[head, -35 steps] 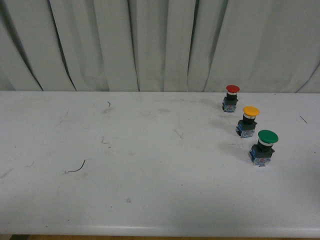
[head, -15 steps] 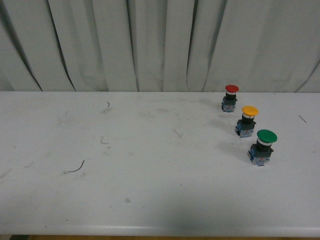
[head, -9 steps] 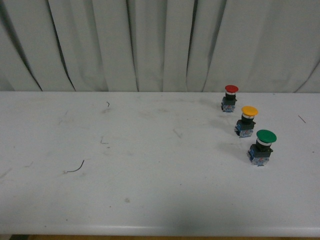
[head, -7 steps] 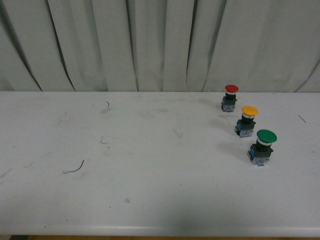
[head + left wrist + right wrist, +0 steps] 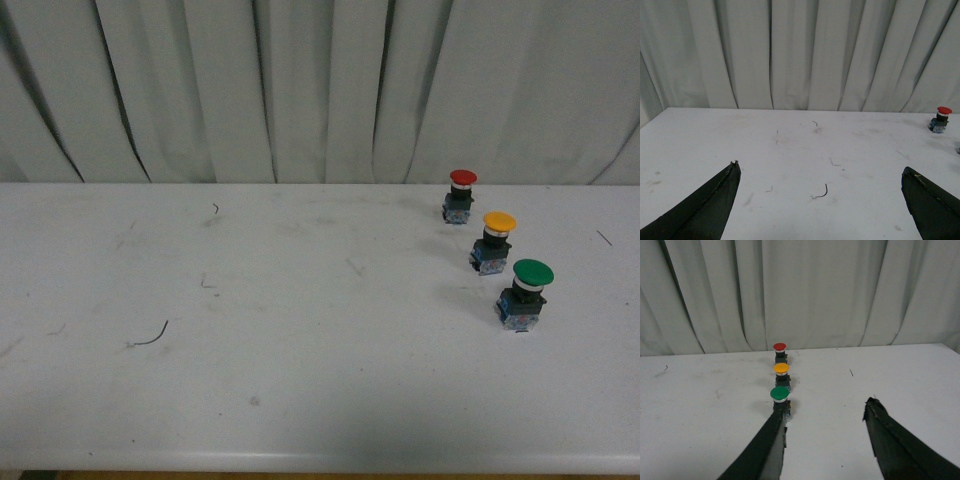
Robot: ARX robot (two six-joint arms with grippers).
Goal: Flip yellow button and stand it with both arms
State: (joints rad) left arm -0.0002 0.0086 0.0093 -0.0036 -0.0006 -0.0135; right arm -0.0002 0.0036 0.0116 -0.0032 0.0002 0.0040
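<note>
The yellow button point(image 5: 494, 243) stands upright on the white table point(image 5: 300, 380), cap up, at the right between a red-capped button point(image 5: 461, 195) and a green-capped button point(image 5: 526, 294). It shows in the right wrist view point(image 5: 781, 372) too, in line behind the green one point(image 5: 780, 396). My right gripper point(image 5: 825, 407) is open and empty, its left finger tip just short of the green button. My left gripper point(image 5: 820, 169) is open and empty over bare table, far from the buttons. Neither arm shows in the front view.
The red button point(image 5: 940, 119) shows at the edge of the left wrist view. A short dark wire scrap point(image 5: 150, 336) lies on the left of the table, also in the left wrist view point(image 5: 821, 192). A pleated white curtain point(image 5: 300, 90) hangs behind the table's far edge.
</note>
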